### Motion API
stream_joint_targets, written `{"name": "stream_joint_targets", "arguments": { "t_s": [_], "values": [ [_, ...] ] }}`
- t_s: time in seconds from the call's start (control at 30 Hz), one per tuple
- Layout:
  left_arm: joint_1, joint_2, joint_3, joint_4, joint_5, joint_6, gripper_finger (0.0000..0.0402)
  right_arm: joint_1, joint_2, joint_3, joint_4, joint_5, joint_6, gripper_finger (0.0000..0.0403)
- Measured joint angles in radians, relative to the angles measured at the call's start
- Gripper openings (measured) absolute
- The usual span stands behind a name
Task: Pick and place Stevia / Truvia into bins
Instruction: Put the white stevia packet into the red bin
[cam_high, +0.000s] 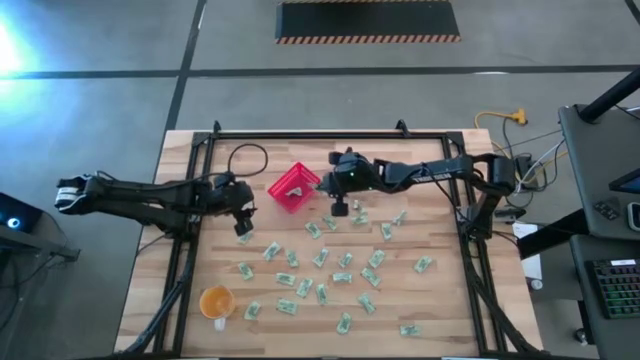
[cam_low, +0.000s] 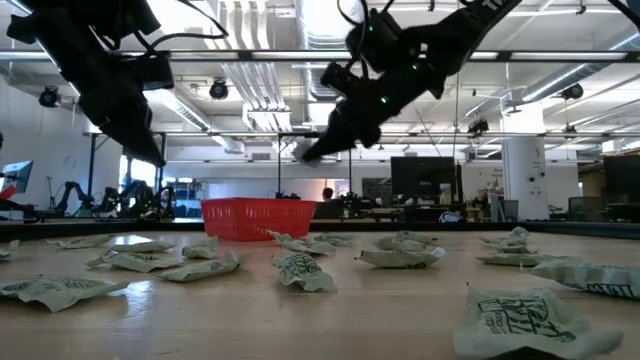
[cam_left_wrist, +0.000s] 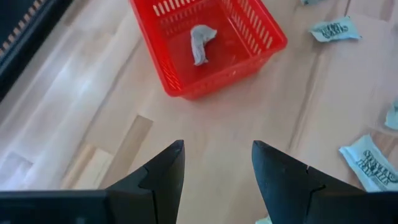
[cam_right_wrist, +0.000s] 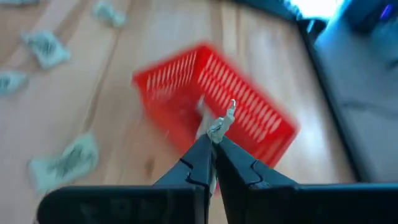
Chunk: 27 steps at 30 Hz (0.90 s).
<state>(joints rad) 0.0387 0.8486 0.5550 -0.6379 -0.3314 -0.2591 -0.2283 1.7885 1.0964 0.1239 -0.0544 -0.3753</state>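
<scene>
Many pale green and white Stevia packets (cam_high: 320, 258) lie scattered flat on the wooden table. The red basket (cam_high: 293, 187) stands at the far middle with one crumpled packet (cam_left_wrist: 200, 40) on its floor. My right gripper (cam_right_wrist: 214, 138) hangs in the air just right of the basket, shut on a small packet (cam_right_wrist: 225, 121). My left gripper (cam_left_wrist: 217, 171) hovers open to the basket's left, above bare wood, with nothing between its fingers. My right gripper pinches one packet between the free ends of its two fingers; a crumpled end (cam_right_wrist: 230, 111) sticks out past the tips. The fingers slant down toward the basket from the table's right. The packet is lifted clear of the table (cam_low: 303, 150).
An orange round cup (cam_high: 216, 300) stands near the front left corner. A black metal frame (cam_high: 300, 135) runs along the table's far edge and sides. A black cable loop (cam_high: 247, 158) lies left of the basket. Packets crowd the table's middle and right.
</scene>
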Motion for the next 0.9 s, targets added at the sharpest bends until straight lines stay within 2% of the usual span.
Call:
{"name": "stream_joint_targets", "arguments": {
  "t_s": [0.13,0.3,0.5,0.57,0.67,0.9],
  "values": [
    [0.0,0.002,-0.004,0.0,0.007,-0.006,0.0171,0.002,0.021,0.054,0.026,-0.007,-0.081,0.0013],
    [0.0,0.005,-0.005,0.0,0.013,-0.023,0.0171,0.001,0.109,0.13,-0.008,-0.003,-0.126,0.0013],
    [0.0,0.008,-0.006,0.0,0.014,-0.023,0.0171,-0.009,0.215,0.226,-0.087,0.109,-0.139,0.0013],
    [0.0,0.008,-0.006,-0.001,0.014,-0.023,0.0171,-0.016,0.234,0.257,-0.14,0.115,-0.145,0.0015],
    [0.0,0.008,-0.006,0.0,0.014,-0.023,0.0171,-0.018,0.243,0.279,-0.173,0.114,-0.14,0.003],
    [0.0,0.045,-0.037,0.001,0.04,-0.077,0.0171,-0.016,0.224,0.281,-0.18,0.11,-0.133,0.0095]
  ]
}}
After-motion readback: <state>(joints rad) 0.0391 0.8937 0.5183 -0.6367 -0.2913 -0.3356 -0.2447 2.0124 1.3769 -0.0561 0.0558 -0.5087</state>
